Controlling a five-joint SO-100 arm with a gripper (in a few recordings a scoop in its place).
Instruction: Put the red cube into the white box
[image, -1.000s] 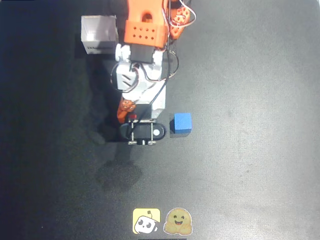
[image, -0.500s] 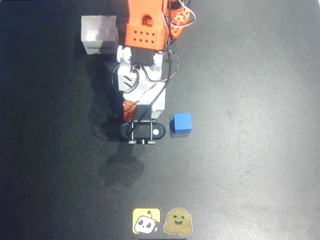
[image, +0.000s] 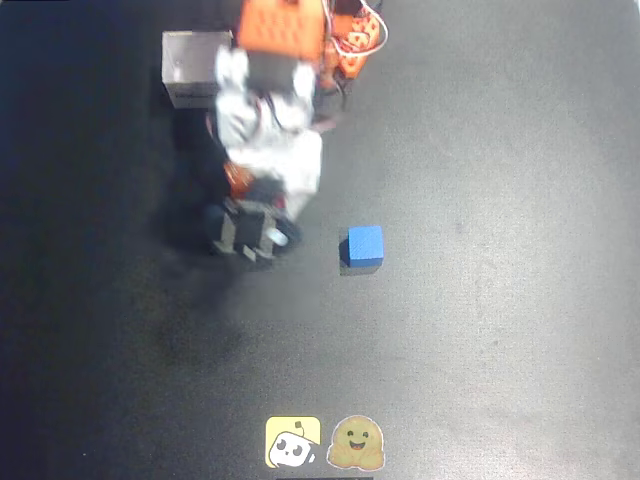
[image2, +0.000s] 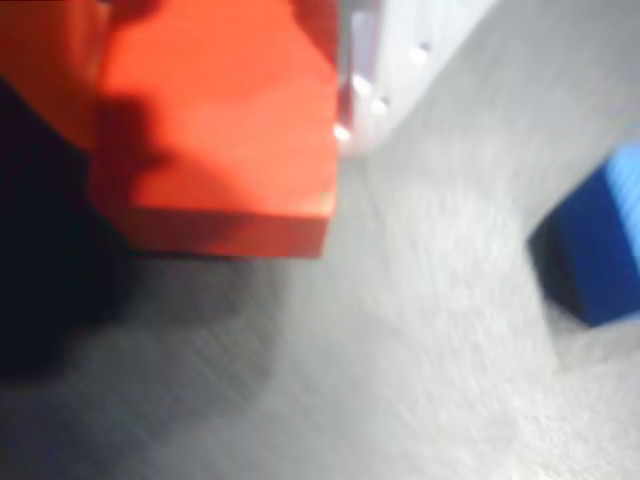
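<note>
In the wrist view the red cube fills the upper left, held against a white finger, with its shadow on the mat below it. Seen from overhead, my gripper is shut on the cube and points down, blurred by motion. It hangs below and slightly right of the white box. The box stands at the top left, and my arm covers its right side.
A blue cube sits on the dark mat to the right of my gripper, and shows at the right edge as the blue cube in the wrist view. A yellow sticker and a tan sticker lie at the bottom edge.
My arm has swung left and up in the overhead view, toward the white box, with the red cube still held. The blue cube has not moved.
</note>
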